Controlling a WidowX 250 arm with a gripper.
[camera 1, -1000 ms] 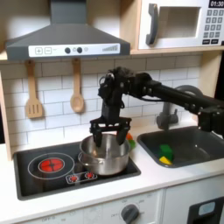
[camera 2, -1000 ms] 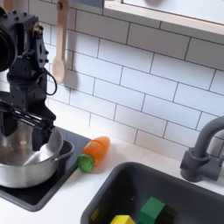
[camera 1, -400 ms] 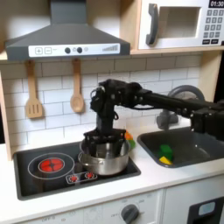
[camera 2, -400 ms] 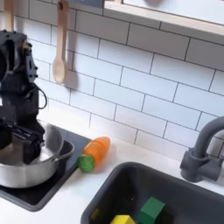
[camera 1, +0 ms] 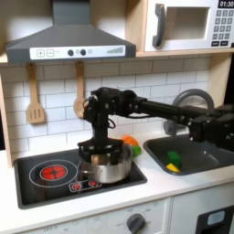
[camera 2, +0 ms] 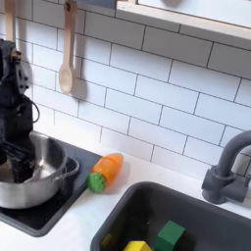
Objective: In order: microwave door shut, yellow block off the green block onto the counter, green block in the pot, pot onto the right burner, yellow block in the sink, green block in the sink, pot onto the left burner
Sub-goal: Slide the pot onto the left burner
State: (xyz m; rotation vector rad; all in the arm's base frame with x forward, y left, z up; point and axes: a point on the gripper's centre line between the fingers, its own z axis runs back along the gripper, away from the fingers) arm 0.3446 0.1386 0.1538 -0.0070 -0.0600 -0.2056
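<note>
The shiny steel pot (camera 1: pixel 104 166) (camera 2: pixel 37 182) stands on the black cooktop (camera 1: pixel 37 187), a little right of the red left burner (camera 1: pixel 53 170). My gripper (camera 1: pixel 97 150) (camera 2: pixel 12 165) reaches down into the pot's left side with its fingers spread open, holding nothing. In both exterior views the green block (camera 1: pixel 175 161) (camera 2: pixel 172 235) and the yellow block (camera 1: pixel 170 168) (camera 2: pixel 137 246) lie together in the dark sink (camera 1: pixel 203 152) (camera 2: pixel 201 211). The microwave door (camera 1: pixel 183 26) is shut. White counter (camera 1: pixel 174 186) surrounds cooktop and sink.
An orange-and-green toy vegetable (camera 2: pixel 106 172) (camera 1: pixel 132 143) lies on the counter between pot and sink. The dark faucet (camera 2: pixel 231 169) stands behind the sink. Wooden utensils (camera 1: pixel 35 96) (camera 2: pixel 67 54) hang on the tiled wall. The arm (camera 1: pixel 174 108) spans over the sink.
The gripper has moved toward the first exterior view's left and lower, and the pot has slid left with it along the cooktop. The blocks in the sink have not moved.
</note>
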